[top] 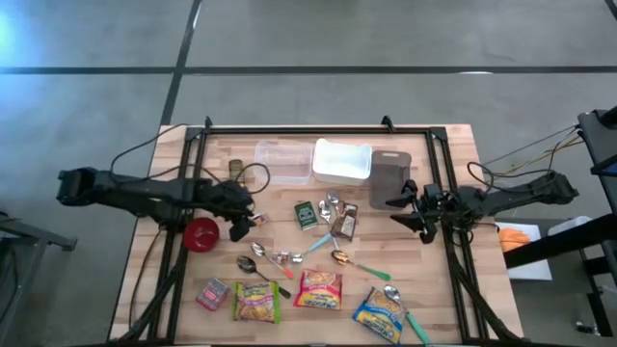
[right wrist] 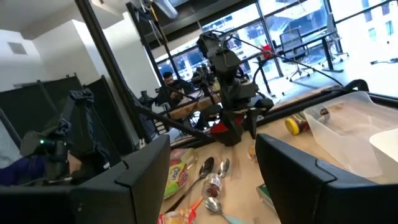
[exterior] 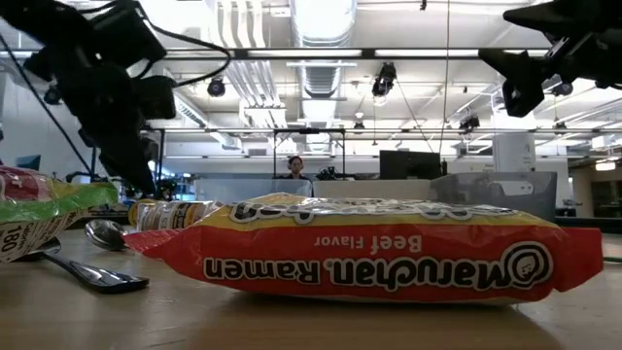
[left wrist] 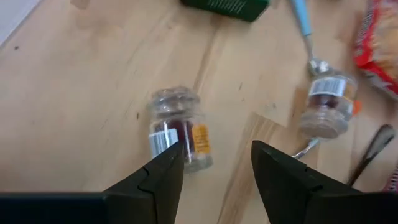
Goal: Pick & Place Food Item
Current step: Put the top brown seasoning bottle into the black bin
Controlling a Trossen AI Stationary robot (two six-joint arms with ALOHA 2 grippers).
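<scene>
The small glass jar (left wrist: 178,127) lies on its side on the table (top: 429,289), directly in front of the left gripper (left wrist: 214,165), whose jaws hang released above it with nothing between them. In the high view this jar (top: 258,220) sits beside the red bowl (top: 201,232). It looks rigid, smooth and light, likely to roll and slip; taking it across the body, square to its long axis, seems safest. A second jar (left wrist: 326,107) lies near it, beside a spoon (top: 262,272). Ramen packets (top: 319,289) line the near edge; clear containers (top: 282,162) stand at the far edge. The right gripper (top: 413,214) waits over the right side, its jaws open and empty. Beyond lies an open office where a person (exterior: 294,167) sits.
</scene>
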